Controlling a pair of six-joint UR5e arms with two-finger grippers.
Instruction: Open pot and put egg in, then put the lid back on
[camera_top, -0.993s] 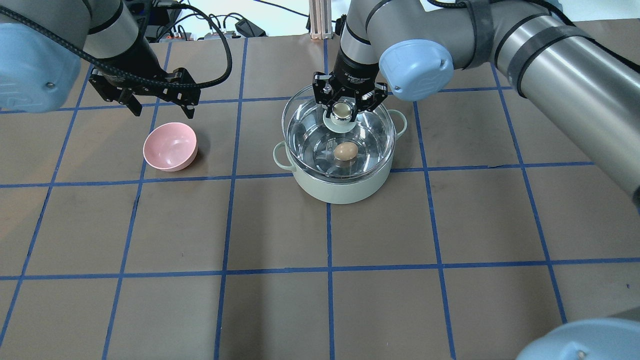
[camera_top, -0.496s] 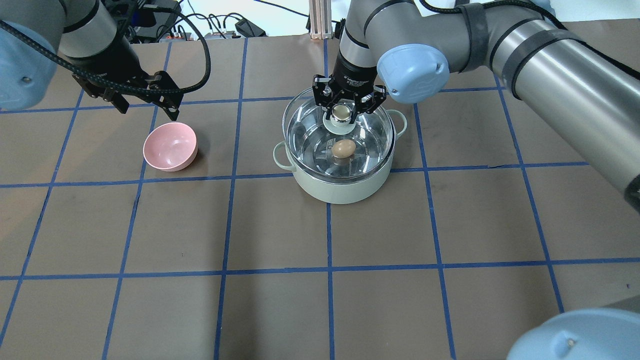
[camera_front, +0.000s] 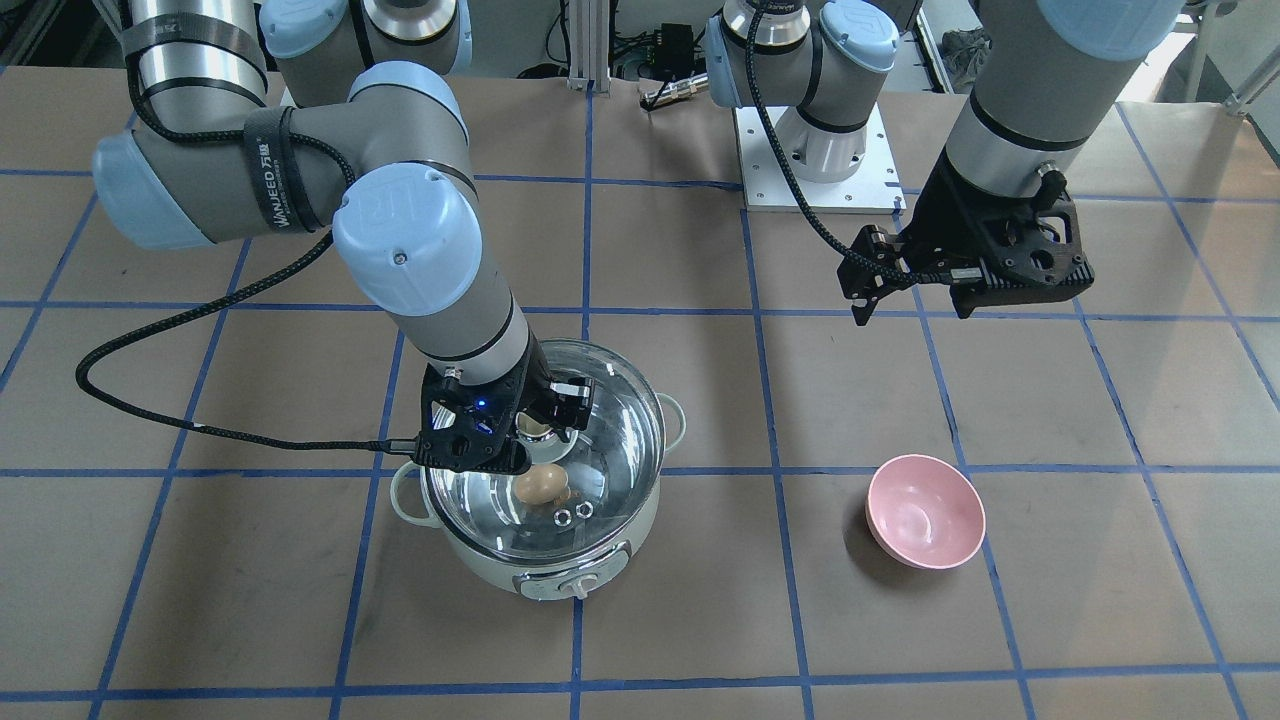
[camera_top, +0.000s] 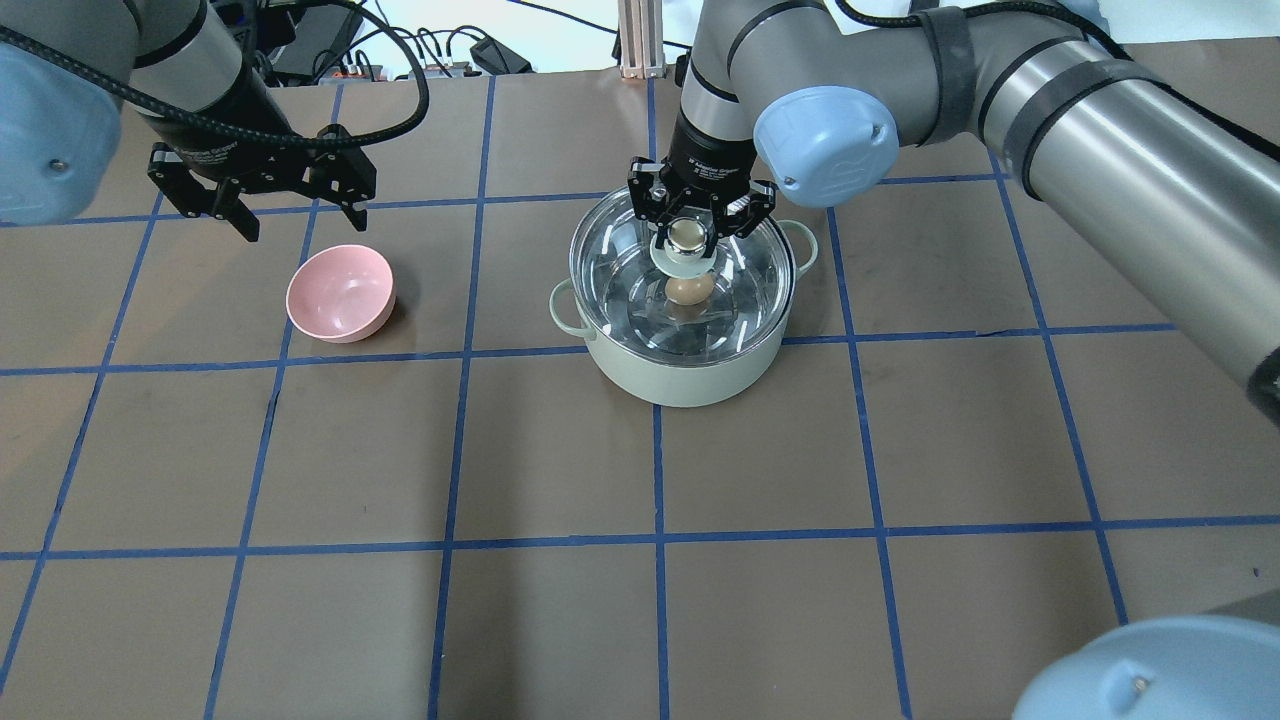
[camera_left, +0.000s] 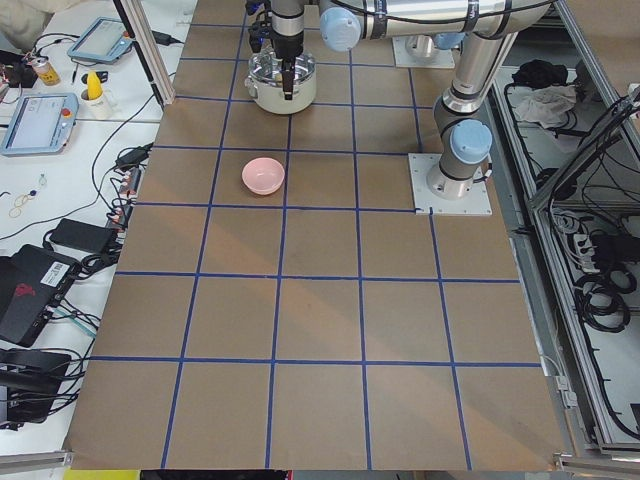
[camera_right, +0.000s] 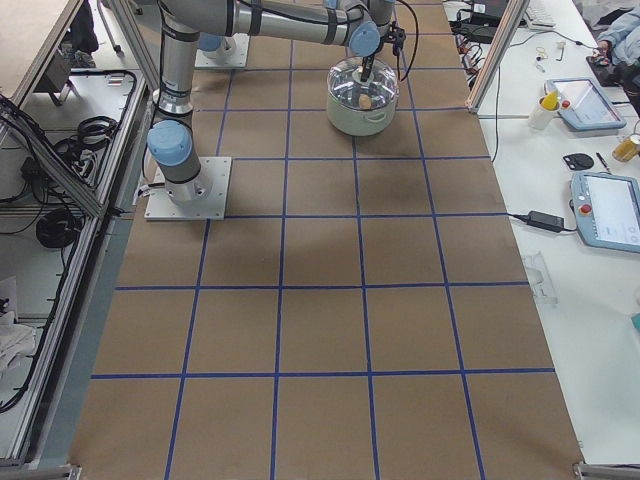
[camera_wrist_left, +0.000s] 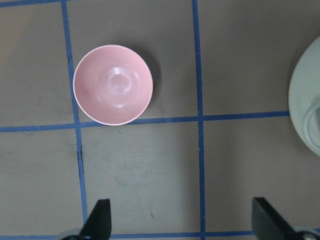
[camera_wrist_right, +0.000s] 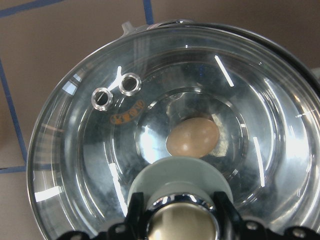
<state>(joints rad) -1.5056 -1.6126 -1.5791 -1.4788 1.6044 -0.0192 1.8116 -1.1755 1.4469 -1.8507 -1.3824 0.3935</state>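
The pale mint pot (camera_top: 685, 375) stands on the table at centre back; its silver panel and knob show in the front-facing view (camera_front: 470, 555). The tan egg (camera_top: 689, 289) lies on its steel bottom, seen through the glass (camera_front: 538, 484) (camera_wrist_right: 192, 137). The clear glass lid (camera_top: 610, 270) (camera_front: 610, 440) (camera_wrist_right: 75, 160) lies level over the pot's mouth; I cannot tell if it rests on the rim. My right gripper (camera_top: 686, 236) (camera_front: 540, 425) (camera_wrist_right: 182, 222) is shut on the lid's beige knob. My left gripper (camera_top: 300, 218) (camera_front: 912, 305) (camera_wrist_left: 182, 220) is open and empty, hovering behind the pink bowl.
A pink bowl (camera_top: 340, 293) (camera_front: 925, 510) (camera_wrist_left: 112, 85) sits empty to the pot's left in the overhead view. The brown table has a blue tape grid. Cables and an aluminium post (camera_top: 635, 40) lie along the far edge.
My right gripper has barely moved and still holds the lid over the pot. My left gripper has barely moved, only turned a little.
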